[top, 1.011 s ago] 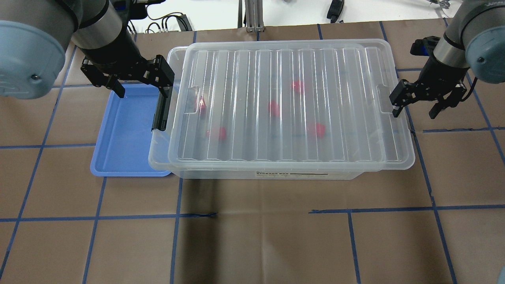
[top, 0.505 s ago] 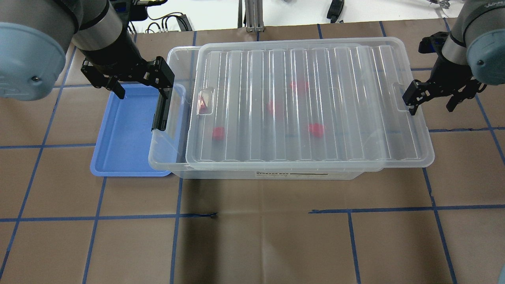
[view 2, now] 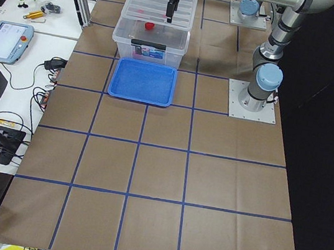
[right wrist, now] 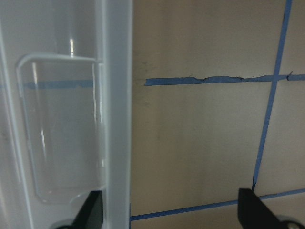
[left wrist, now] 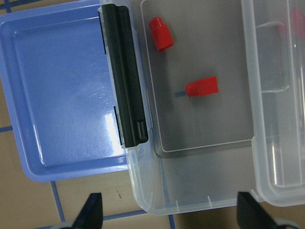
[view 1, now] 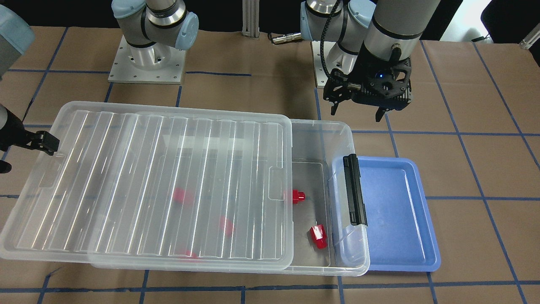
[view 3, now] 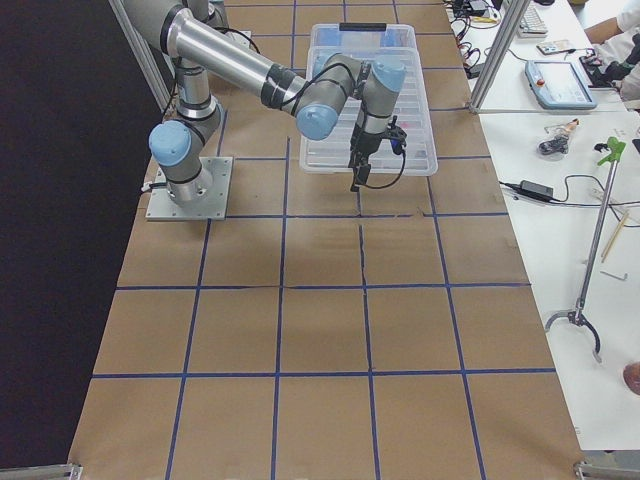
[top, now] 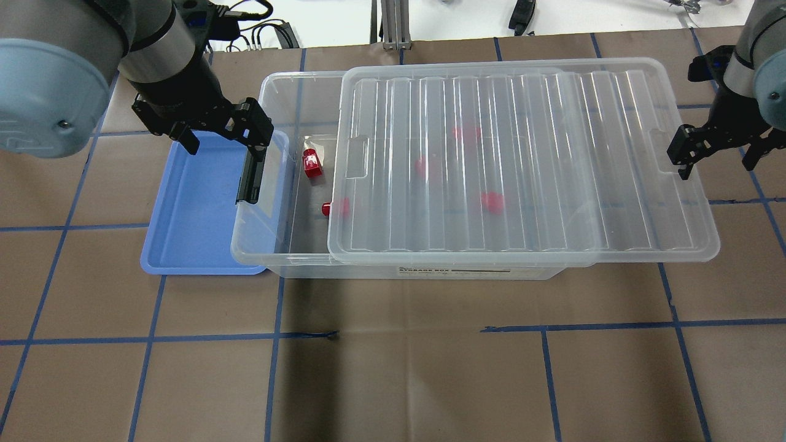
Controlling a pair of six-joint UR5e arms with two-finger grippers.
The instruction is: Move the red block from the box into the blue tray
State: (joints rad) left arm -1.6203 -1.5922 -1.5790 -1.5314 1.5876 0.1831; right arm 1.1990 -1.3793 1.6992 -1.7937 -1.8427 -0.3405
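The clear box stands mid-table with its ribbed lid slid partway off to the right. Two red blocks lie uncovered at its left end, and they also show in the left wrist view. More red blocks lie under the lid. The blue tray lies against the box's left end. My left gripper is open and empty above the tray's far edge. My right gripper is open, with one finger at the lid's right-hand recess.
The box's black latch handle hangs over the tray's right rim. The lid overhangs the box's right end above the brown paper with blue tape lines. Cables and gear lie beyond the table's far edge.
The lid has slid steadily to the right together with my right gripper, uncovering the box's left end and two red blocks. My left gripper has barely moved.
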